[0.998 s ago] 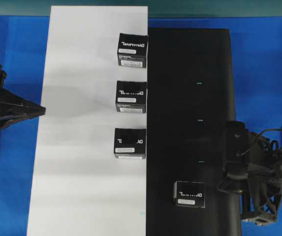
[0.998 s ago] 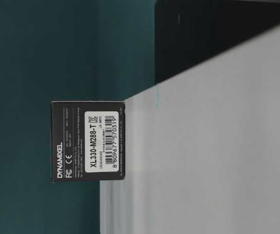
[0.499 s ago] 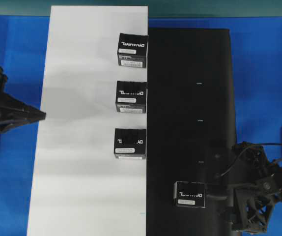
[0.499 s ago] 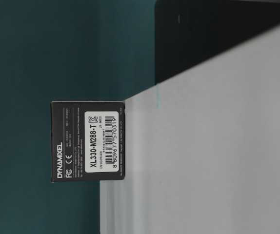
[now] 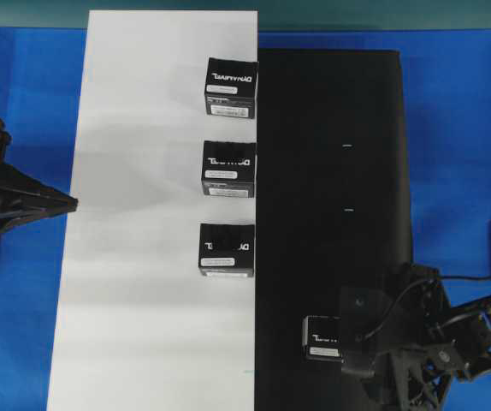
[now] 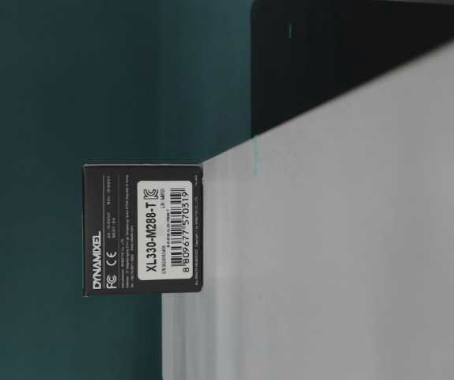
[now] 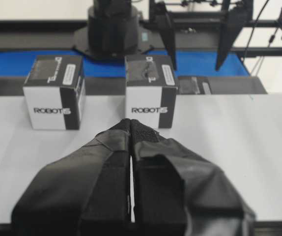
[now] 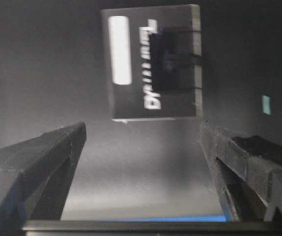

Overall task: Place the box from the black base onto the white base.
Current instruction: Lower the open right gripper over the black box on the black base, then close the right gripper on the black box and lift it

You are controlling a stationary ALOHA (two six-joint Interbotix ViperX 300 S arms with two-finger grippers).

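My right claw [image 8: 143, 147] stands spread as wide as it goes and holds nothing; in my wrist view the two fingers frame bare black sheet, with the box [image 8: 153, 64] lying straight ahead of them, just beyond the tips and not yet between them. That is the relation my coming move turns on: the box sits dead ahead on my centre line, so I judge a plain push forward should bring the fingers to either side of it. Its printed face looks up at me, lettering running along my line of approach, and the box is close to square, so I see no long axis to favour. From above, the box [image 5: 322, 337] rests on the black base [image 5: 331, 154], touching nothing but that sheet, with my right claw [image 5: 357, 342] close beside it and partly covering its near edge. The white base [image 5: 143, 214] lies beyond the box from me, already carrying three look-alike boxes along its near edge. My left claw [image 7: 131, 129] is pressed shut and empty, well apart from the box, so I am the nearer arm.
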